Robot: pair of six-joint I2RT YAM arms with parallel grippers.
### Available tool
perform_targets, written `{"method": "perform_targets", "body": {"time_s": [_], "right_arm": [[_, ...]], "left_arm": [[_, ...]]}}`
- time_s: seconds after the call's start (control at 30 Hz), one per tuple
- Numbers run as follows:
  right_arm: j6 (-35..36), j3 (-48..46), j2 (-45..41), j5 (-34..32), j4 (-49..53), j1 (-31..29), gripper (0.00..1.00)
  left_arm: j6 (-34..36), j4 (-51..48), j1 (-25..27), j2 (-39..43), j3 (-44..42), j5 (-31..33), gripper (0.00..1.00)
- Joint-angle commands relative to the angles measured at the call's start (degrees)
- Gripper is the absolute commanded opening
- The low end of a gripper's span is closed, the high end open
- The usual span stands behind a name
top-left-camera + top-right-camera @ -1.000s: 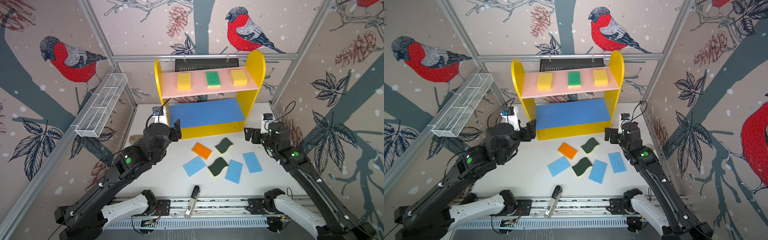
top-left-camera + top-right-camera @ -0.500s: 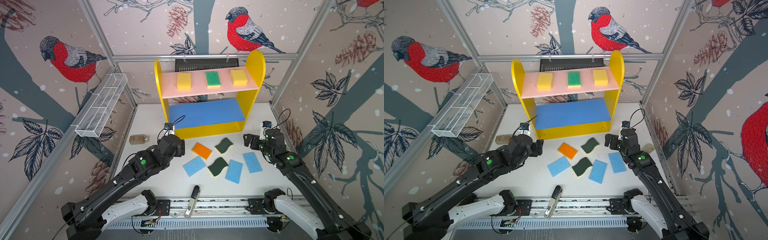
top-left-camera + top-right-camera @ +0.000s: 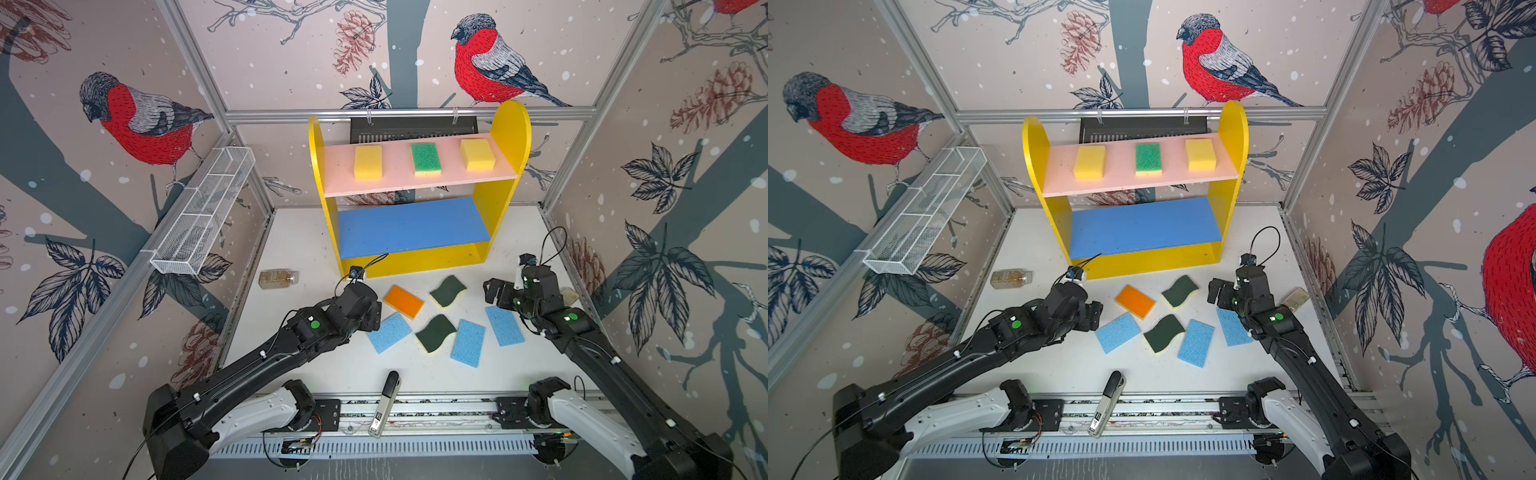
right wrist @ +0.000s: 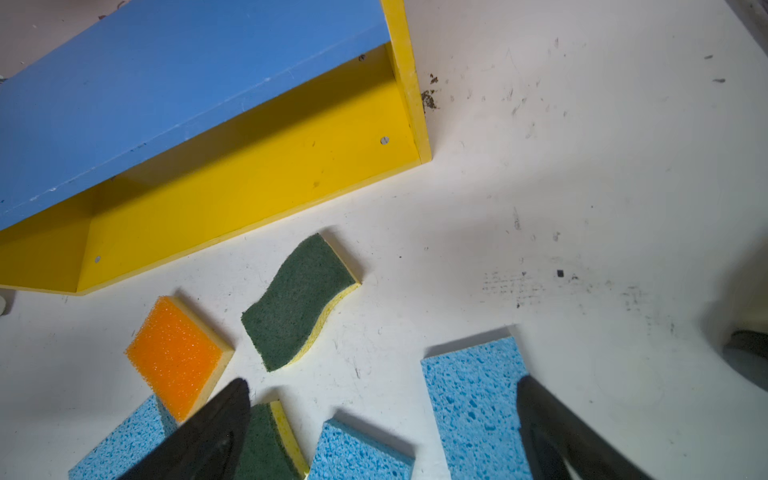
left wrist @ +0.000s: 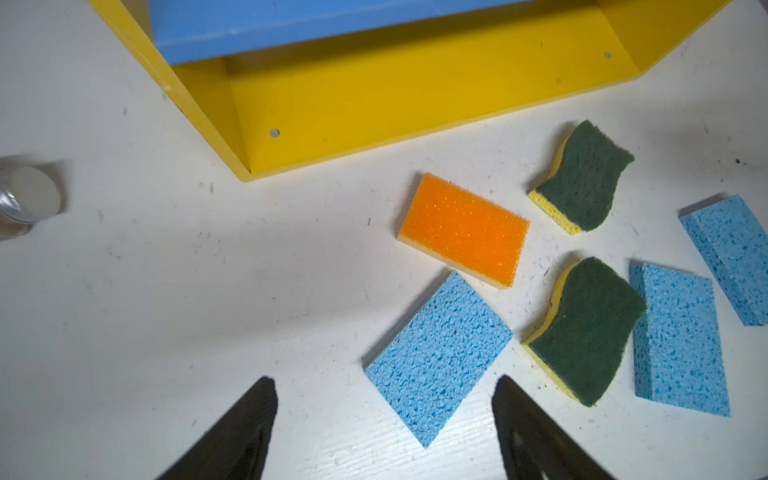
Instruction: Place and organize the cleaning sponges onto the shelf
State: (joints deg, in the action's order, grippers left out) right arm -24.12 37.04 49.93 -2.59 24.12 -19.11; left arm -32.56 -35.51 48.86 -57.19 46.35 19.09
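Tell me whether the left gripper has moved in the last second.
Yes. The left gripper dropped away from the shelf toward the leftmost blue sponge.

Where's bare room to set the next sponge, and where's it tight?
The blue lower board is bare side to side. The pink upper board has only gaps between three sponges. The table is open between bottle and orange-topped sponge. Crowded: six sponges before the shelf.
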Motion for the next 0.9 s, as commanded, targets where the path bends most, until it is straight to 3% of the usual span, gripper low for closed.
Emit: {"method": "perform_targets", "body": {"time_s": [0.0, 0.3, 0.43, 0.6, 0.87], "right_arm": [[-1.6, -1.0, -0.1, 0.7, -2.2, 0.1, 1.00], [-5.2, -2.1, 2.5, 3.3, -4.6, -0.1, 0.99], [-5.5, -2.2, 3.2, 3.6, -4.4, -0.1, 1.00], [-6.0, -2.6, 3.4, 3.6, -4.1, -0.1, 1.00], [-6.5, -4.3, 1.9, 4.0, -3.4, -0.1, 1.00]], "left_arm": [[-0.7, 7.0, -0.1, -1.3, -1.7, -3.0, 0.82], [-1.5, 15.8, -0.1, -7.0, -3.3, -7.0, 0.82], [4.0, 19.2, 0.9, -11.1, -3.2, -14.7, 0.81], [12.4, 19.2, 7.0, -16.6, -1.0, -15.1, 0.82], [20.2, 22.1, 8.8, -23.1, 0.9, -22.0, 0.84]]}}
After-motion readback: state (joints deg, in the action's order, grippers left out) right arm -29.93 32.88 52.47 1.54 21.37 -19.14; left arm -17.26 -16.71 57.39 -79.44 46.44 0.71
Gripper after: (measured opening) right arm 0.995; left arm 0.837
